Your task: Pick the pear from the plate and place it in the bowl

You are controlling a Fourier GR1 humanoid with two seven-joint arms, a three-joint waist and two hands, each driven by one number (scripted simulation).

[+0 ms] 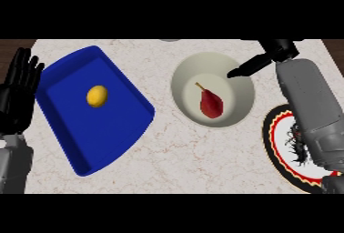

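We've got the dark red pear (211,103) lying inside the cream round bowl (185,78), our right hand (260,60) over its rim, fingers straight. Blue rectangular tray (107,136) holds a yellow lemon (97,96); left hand (19,91) rests open at the edge.

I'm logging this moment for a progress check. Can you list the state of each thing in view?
pear: lying inside the bowl, stem toward the upper left
bowl: upright, holding the pear
plate: partly hidden under the right forearm, no pear on it
blue tray: holds the lemon
lemon: lying on the tray
right hand: open, above the bowl's rim
left hand: open, resting at the left edge
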